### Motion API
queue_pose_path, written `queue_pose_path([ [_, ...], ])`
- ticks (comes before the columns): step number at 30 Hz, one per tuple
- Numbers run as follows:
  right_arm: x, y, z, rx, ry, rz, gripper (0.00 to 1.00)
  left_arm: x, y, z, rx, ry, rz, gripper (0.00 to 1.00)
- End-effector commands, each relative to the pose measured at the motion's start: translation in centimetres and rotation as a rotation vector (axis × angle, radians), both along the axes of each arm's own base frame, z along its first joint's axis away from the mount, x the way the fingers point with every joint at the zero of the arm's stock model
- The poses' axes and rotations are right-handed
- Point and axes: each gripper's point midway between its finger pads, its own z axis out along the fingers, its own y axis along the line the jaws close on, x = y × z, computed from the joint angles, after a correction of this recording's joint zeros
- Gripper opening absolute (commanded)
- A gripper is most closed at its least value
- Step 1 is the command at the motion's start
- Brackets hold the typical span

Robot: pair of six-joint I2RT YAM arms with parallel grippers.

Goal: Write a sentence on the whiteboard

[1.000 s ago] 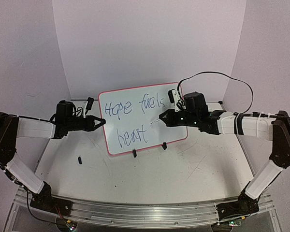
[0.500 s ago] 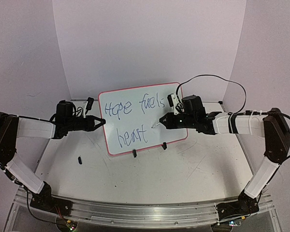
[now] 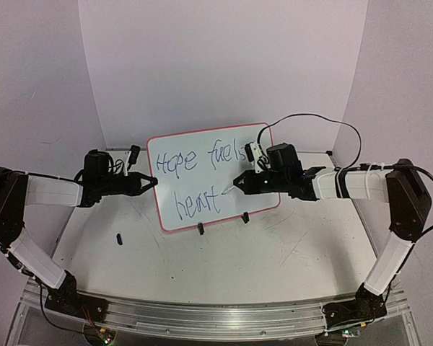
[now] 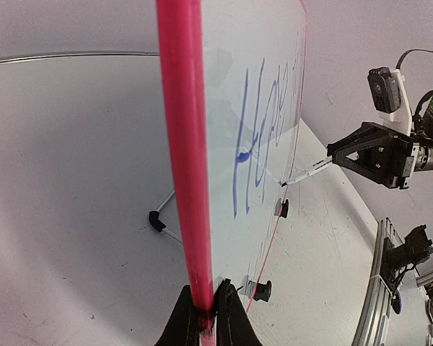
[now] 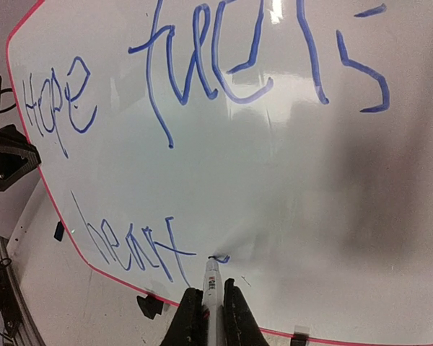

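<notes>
The whiteboard (image 3: pixel 231 205) stands upright on the table, glossy white with a red-pink rim. The sentence (image 3: pixel 202 160) is in blue marker: "Hope fuels" on top, "heart" (image 3: pixel 198 202) below. My left gripper (image 3: pixel 150 182) is shut on the board's left edge, and its fingers pinch the red rim (image 4: pixel 195 288) in the left wrist view. My right gripper (image 3: pixel 238 180) is shut on a white marker (image 5: pixel 211 285). The marker's tip touches the board just right of "heart", where a short blue stroke (image 5: pixel 220 258) shows.
Two black clip feet (image 3: pixel 200 228) (image 3: pixel 245 217) hold the board's lower edge. A small dark object (image 3: pixel 119 237) lies on the table left of the board. A black cable (image 3: pixel 317 119) arcs over the right arm. A metal rail (image 3: pixel 216 313) runs along the front edge.
My right gripper has moved left with the marker, bringing the tip onto the board after "heart". The left gripper and the board have stayed put.
</notes>
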Motion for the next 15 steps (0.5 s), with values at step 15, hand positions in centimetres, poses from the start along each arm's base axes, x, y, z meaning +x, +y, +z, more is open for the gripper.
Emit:
queue_pose_path([
  [15,-0.3,-0.4,-0.6,-0.017,-0.010,-0.026,0.00,2.3,1.2,-0.6,0.097,-0.053,0.103,0.00],
])
